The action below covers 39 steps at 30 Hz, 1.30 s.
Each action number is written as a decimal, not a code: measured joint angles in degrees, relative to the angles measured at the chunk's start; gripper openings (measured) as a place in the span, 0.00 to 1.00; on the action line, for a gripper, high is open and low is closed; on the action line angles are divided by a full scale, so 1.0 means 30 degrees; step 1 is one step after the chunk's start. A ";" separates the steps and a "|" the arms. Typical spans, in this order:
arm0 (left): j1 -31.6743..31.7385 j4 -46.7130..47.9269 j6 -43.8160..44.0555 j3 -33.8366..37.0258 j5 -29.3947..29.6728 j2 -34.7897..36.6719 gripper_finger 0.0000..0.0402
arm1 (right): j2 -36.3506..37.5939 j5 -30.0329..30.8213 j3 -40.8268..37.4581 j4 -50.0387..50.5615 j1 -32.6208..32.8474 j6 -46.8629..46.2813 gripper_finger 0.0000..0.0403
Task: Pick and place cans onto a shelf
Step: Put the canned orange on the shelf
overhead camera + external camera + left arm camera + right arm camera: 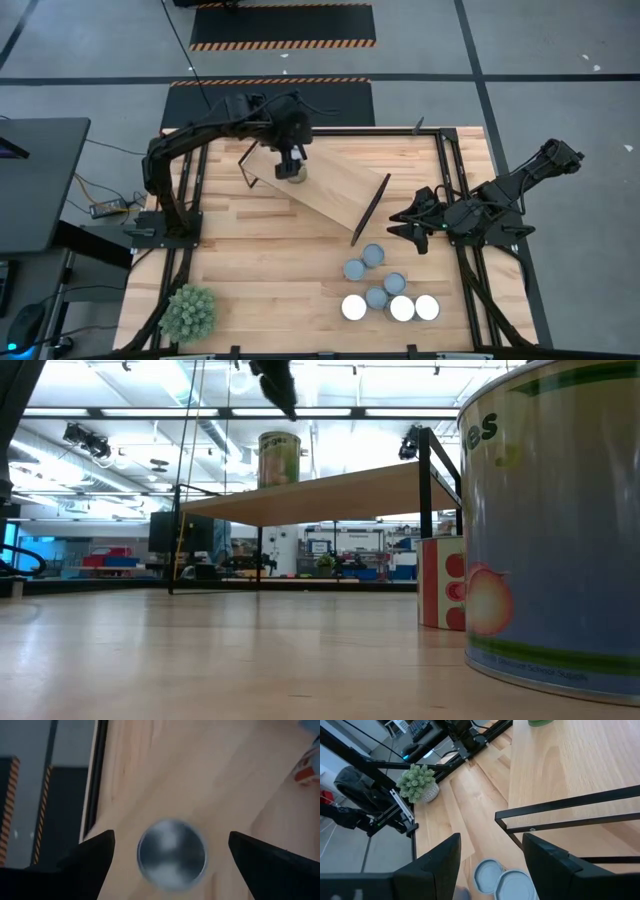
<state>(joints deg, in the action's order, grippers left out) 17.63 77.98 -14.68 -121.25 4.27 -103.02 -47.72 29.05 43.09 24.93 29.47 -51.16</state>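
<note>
From above, the left gripper (290, 168) hangs spread over one can (293, 177) on the pale plank shelf (335, 185); seven round-topped cans (372, 256) cluster on the tabletop. At table level, that labelled cylinder (280, 458) stands upright on the shelf. The right gripper (490, 865) waits half-spread, empty.

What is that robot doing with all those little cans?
It is putting cans on a wooden shelf. The left end effector hangs open right over one can standing on the shelf, not gripping it. Seven more cans wait in a bunch on the table. The right end effector waits, open and empty, at the table's right side, near the shelf's end.
</note>
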 joint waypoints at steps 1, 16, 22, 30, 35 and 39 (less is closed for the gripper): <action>0.0081 0.0290 0.0239 0.0000 -0.0002 -0.0005 0.99 | 0.0000 -0.0057 0.0000 0.0000 0.0000 -0.0013 0.54; 0.0115 0.2743 0.3734 0.1009 0.0215 0.1962 0.98 | 0.0000 -0.1278 0.0000 -0.0038 0.0000 0.1133 0.54; -0.0486 0.1262 0.4243 0.5145 0.0335 0.3257 0.98 | 0.0000 -0.1394 0.0000 -0.0533 -0.0548 0.2179 0.54; -0.0187 -0.2551 0.2609 0.9938 0.0384 0.4386 0.98 | 0.0000 -0.3104 0.0000 -0.2312 -0.3257 0.3687 0.54; 0.0695 -0.4168 0.1186 1.1252 0.0637 0.4517 0.98 | -0.0336 -0.3442 0.0007 -0.4259 -0.4974 0.4620 0.54; 0.1506 -0.5718 0.0826 1.1939 0.0279 0.4524 0.98 | -0.0778 -0.3563 0.0007 -0.5076 -0.6476 0.5074 0.54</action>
<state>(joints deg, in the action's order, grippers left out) 22.15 60.82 -12.21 -85.43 5.11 -89.45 -50.06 18.36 43.11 9.70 10.05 -35.94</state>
